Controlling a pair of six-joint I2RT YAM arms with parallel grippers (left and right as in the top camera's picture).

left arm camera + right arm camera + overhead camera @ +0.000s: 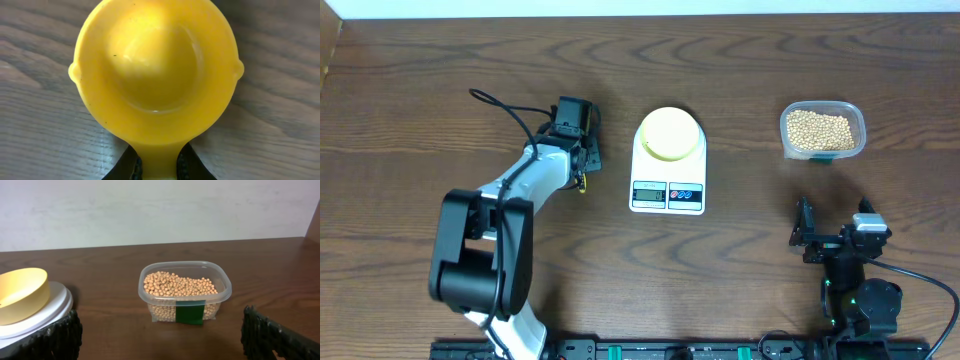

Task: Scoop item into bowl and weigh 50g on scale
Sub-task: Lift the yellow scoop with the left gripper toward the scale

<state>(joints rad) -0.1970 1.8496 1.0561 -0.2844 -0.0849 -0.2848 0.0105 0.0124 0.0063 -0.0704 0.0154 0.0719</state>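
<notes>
The tan beans fill a clear plastic container at the back right, also in the right wrist view. The pale yellow-green bowl sits empty on the white scale at the table's centre; both show at the left of the right wrist view, the bowl on the scale. My left gripper, left of the scale, is shut on the handle of an empty yellow scoop held over bare wood. My right gripper is open and empty, in front of the container.
The wooden table runs to a pale wall at the back. A green label is on the container's front. The arm bases stand at the front edge.
</notes>
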